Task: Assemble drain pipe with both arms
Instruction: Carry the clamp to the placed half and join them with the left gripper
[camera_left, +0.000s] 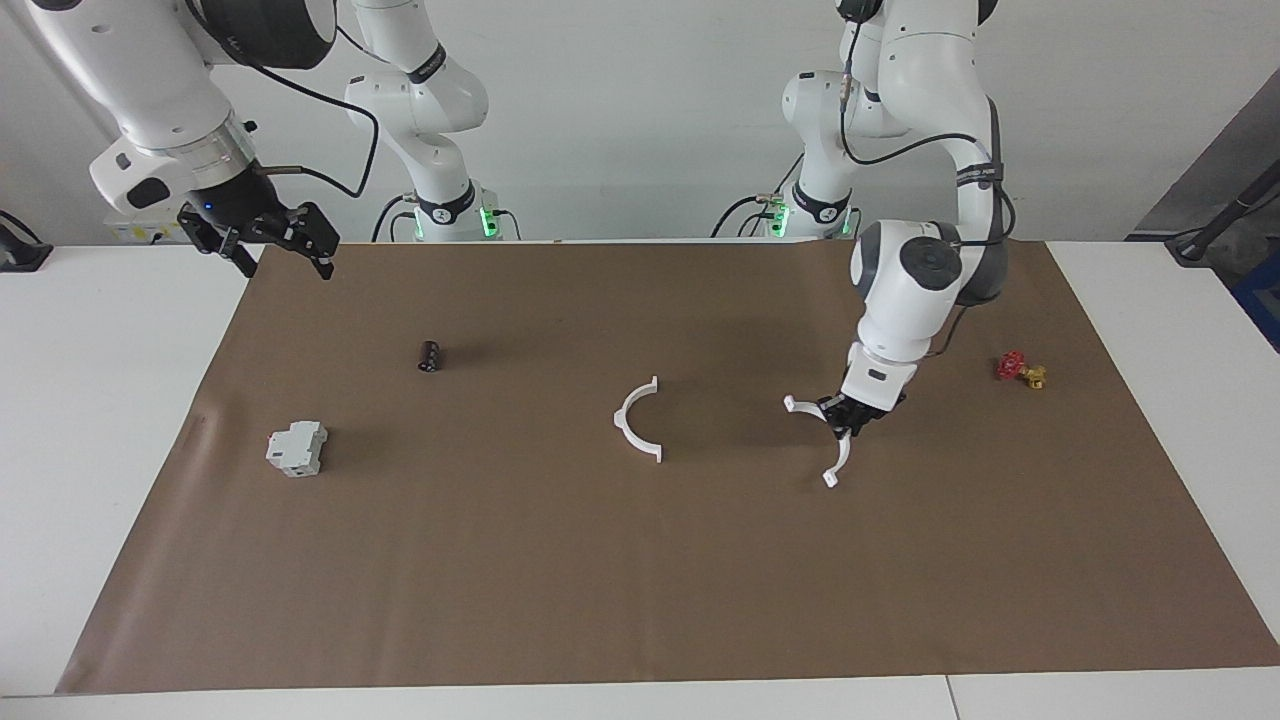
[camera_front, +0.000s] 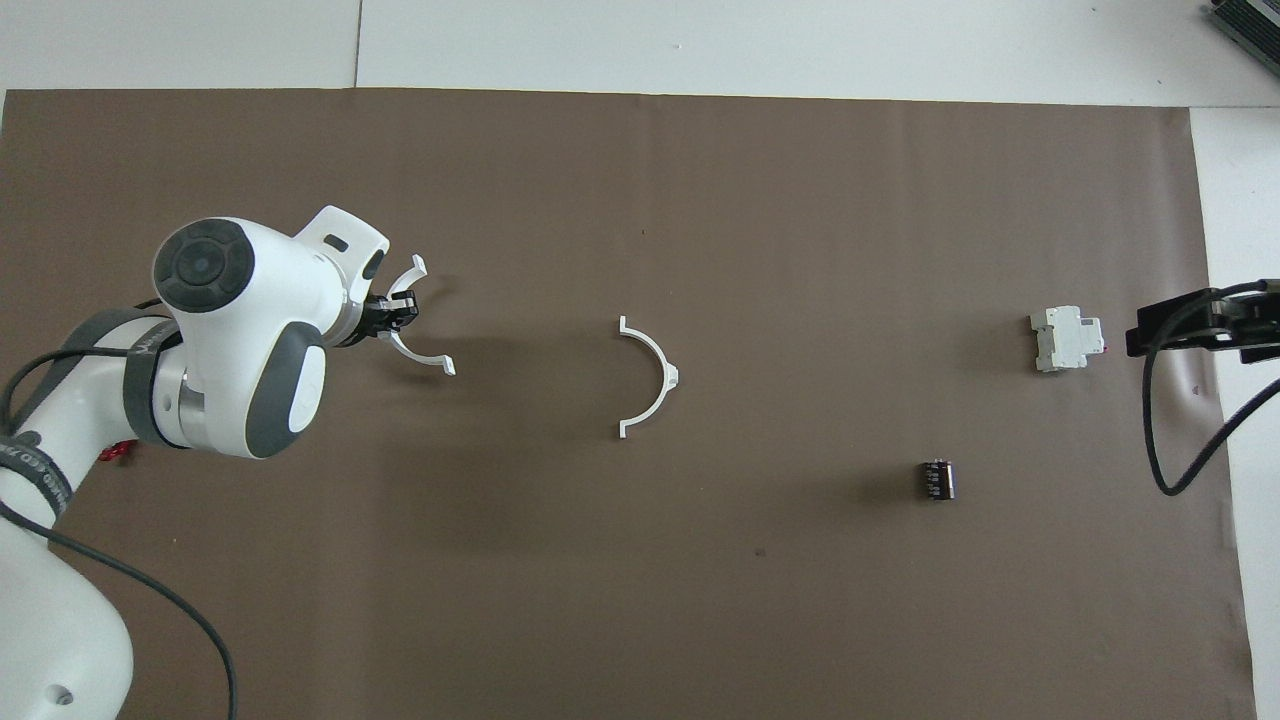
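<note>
The drain pipe is in two white half-rings. One half-ring (camera_left: 636, 421) lies on the brown mat near the middle of the table, also in the overhead view (camera_front: 657, 377). My left gripper (camera_left: 848, 418) is shut on the middle of the other half-ring (camera_left: 838, 462), low over the mat toward the left arm's end. It shows in the overhead view too (camera_front: 395, 315), with the arc (camera_front: 421, 356) sticking out from the fingers. I cannot tell whether this half-ring touches the mat. My right gripper (camera_left: 283, 258) is open and empty, raised over the mat's edge at the right arm's end (camera_front: 1200, 325), waiting.
A grey-white boxy block (camera_left: 297, 448) (camera_front: 1067, 338) and a small dark cylinder (camera_left: 429, 355) (camera_front: 937, 479) lie on the mat (camera_left: 640, 580) toward the right arm's end. A small red and yellow valve (camera_left: 1020, 370) lies toward the left arm's end.
</note>
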